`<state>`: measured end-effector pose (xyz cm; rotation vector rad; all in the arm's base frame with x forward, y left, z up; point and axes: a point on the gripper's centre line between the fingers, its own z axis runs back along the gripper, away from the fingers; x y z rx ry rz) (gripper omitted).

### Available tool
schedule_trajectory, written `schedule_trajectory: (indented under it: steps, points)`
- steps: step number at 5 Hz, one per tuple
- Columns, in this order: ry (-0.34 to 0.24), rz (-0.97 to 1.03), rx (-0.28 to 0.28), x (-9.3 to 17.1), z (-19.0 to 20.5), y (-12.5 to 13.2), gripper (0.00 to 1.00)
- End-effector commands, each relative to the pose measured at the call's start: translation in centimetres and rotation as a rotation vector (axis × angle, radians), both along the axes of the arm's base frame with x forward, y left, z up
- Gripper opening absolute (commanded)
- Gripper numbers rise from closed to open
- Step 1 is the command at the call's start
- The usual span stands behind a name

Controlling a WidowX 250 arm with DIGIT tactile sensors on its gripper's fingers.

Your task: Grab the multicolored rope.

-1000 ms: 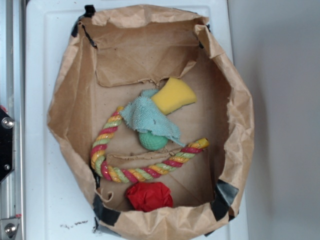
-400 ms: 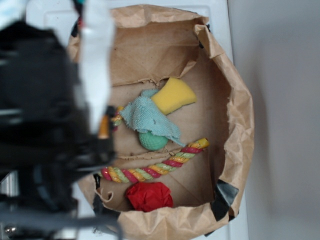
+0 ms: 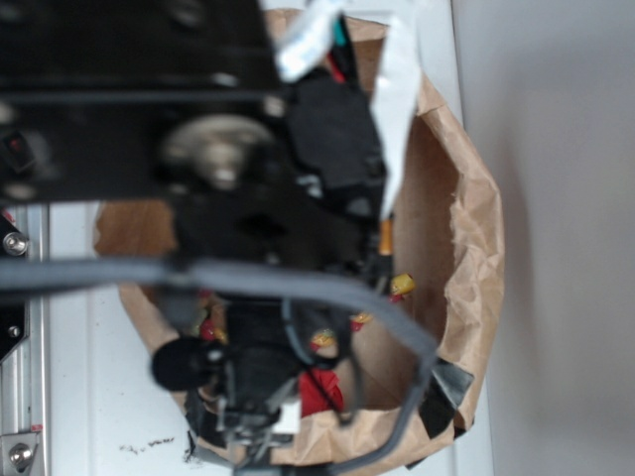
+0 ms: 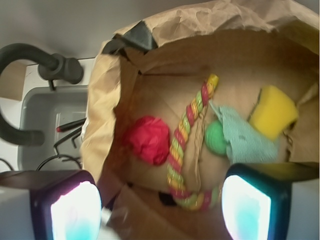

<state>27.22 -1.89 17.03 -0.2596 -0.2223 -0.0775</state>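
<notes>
— What changed?
— My arm has swung in over the paper bag point(image 4: 107, 100); a second ago it was clear of it.
— The rope point(image 4: 186, 140)?
— Inside the bag, between red ball point(image 4: 148, 139) and teal rag point(image 4: 244, 139), untouched.
— Gripper point(image 4: 160, 207)?
— Spread wide, empty, still well above the rope's bend. Descent looks next.
</notes>
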Motion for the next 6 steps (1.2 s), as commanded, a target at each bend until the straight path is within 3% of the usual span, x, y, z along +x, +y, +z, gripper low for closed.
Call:
schedule_trajectory:
  steps: [1, 4, 6]
  points:
    - [-0.042, -0.011, 0.121, 1.4, -0.8, -0.2, 1.00]
    - [-0.042, -0.011, 0.121, 1.4, -0.8, -0.2, 1.00]
    - [-0.030, 0.018, 0.180, 2.8, -7.2, 1.7, 1.00]
